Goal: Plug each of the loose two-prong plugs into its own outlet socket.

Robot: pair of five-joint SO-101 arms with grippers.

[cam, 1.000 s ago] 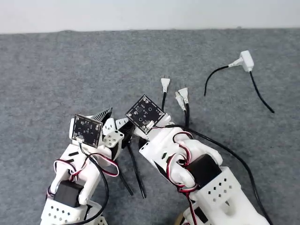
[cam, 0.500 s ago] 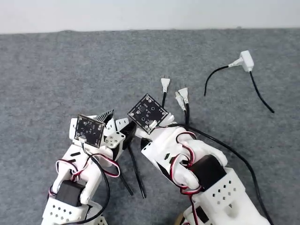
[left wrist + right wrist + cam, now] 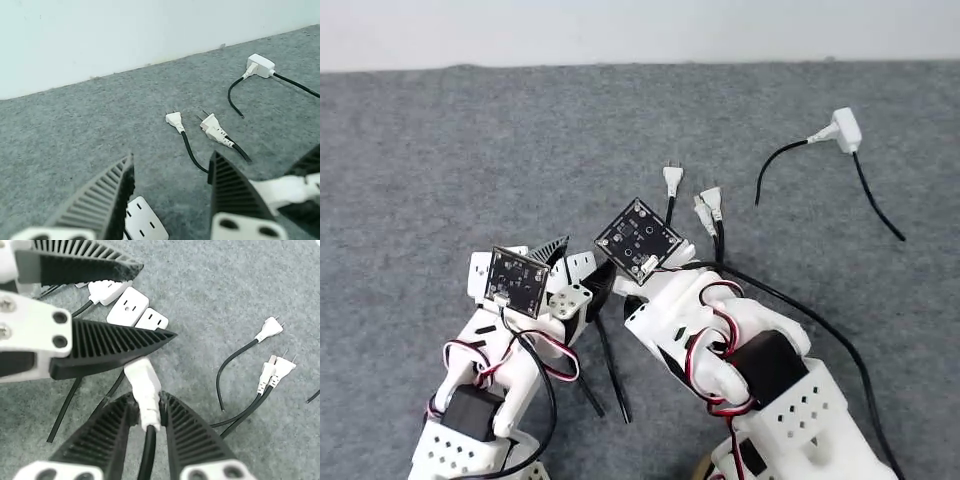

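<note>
Grey carpet, white wall beyond plugs

Three loose plugs upper centre; a fourth plug low in the right wrist view; at least three outlet sockets side by side; another socket upper right, fifth plug seated; two arms.

Light is bright, even and diffuse across the desk; shadows on it are faint, short and soft-edged.
</note>
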